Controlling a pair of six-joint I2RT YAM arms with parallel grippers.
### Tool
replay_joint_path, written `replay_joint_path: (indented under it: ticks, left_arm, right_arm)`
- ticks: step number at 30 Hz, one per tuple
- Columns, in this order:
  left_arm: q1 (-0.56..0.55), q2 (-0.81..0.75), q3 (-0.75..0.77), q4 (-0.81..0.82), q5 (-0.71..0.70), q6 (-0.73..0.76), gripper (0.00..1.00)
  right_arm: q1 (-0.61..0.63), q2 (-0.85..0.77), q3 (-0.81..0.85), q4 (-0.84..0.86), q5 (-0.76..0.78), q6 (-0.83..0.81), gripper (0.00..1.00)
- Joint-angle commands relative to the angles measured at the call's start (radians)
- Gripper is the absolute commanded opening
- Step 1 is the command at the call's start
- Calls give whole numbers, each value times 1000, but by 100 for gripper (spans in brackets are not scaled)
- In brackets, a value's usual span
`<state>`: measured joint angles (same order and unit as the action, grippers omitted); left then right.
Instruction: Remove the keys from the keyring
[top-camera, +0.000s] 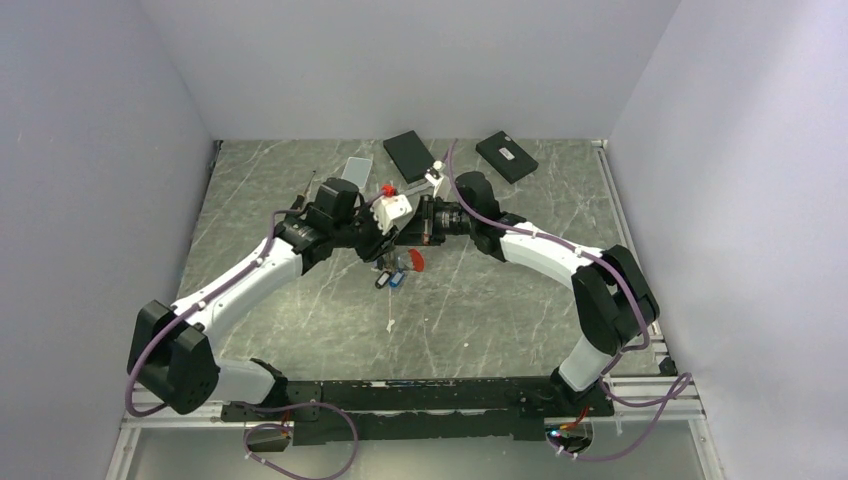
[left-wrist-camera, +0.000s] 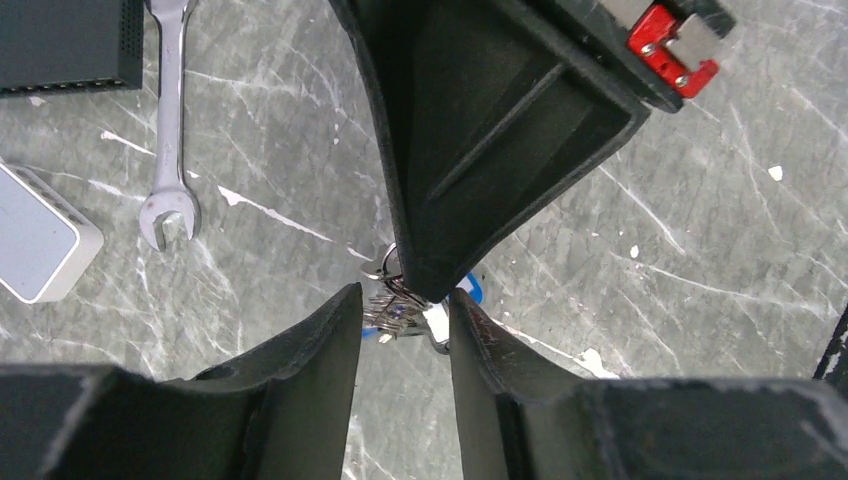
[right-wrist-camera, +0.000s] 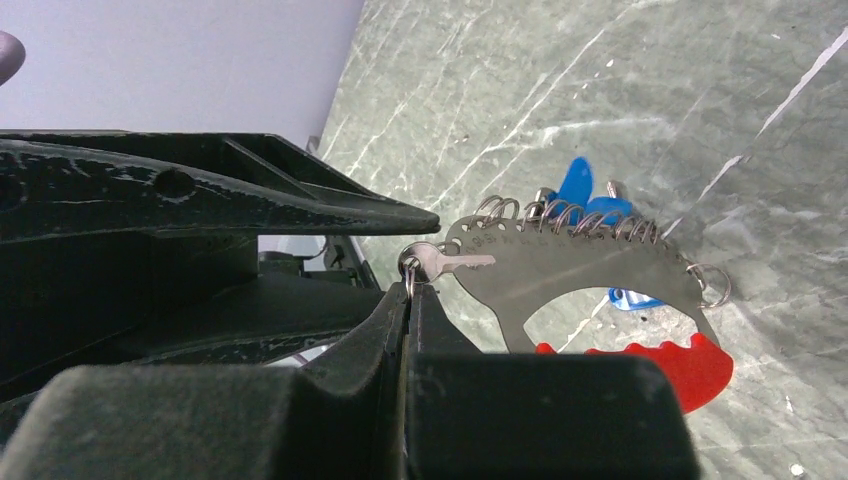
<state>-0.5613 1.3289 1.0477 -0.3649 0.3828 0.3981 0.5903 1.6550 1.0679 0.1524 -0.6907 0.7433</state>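
Observation:
The keyring (right-wrist-camera: 560, 270) is a grey curved metal plate with several thin rings along its edge and a red grip (right-wrist-camera: 690, 365). Keys with blue heads (right-wrist-camera: 582, 190) hang behind it, and one small silver key (right-wrist-camera: 455, 263) hangs on a thin ring at its left end. My right gripper (right-wrist-camera: 410, 285) is shut on that ring and holds the keyring above the table. My left gripper (left-wrist-camera: 405, 292) is open, its fingertips on either side of the key bunch (left-wrist-camera: 395, 312) just under the right finger (left-wrist-camera: 480, 150). From above, the keys (top-camera: 389, 279) hang below both grippers.
A silver wrench (left-wrist-camera: 170, 120), a black box (left-wrist-camera: 60, 40) and a white device (left-wrist-camera: 30, 235) lie behind the left gripper. Two black boxes (top-camera: 409, 154) (top-camera: 506, 156) sit at the back of the marble table (top-camera: 480, 320).

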Motion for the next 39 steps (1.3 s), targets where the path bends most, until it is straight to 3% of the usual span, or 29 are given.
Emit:
replay_joint_path:
  ticks: [1, 8, 11, 12, 22, 39]
  left_arm:
    - [2, 13, 25, 25, -20, -10, 39]
    - [2, 33, 54, 45, -18, -19, 24]
    - [2, 28, 67, 28, 0, -5, 2]
    - [1, 21, 65, 25, 3, -3, 0]
    - [1, -82, -39, 135, 58, -14, 0]
    - [3, -119, -133, 289, 120, -49, 0]
  right_arm:
    - [5, -44, 31, 15, 4, -15, 0]
    - [18, -35, 40, -3, 10, -34, 0]
    - [19, -29, 44, -14, 16, -40, 0]
    - [16, -29, 43, -16, 19, -41, 0]
    - [-15, -1, 31, -15, 32, -31, 0]
    - [6, 69, 36, 54, -53, 26, 0]
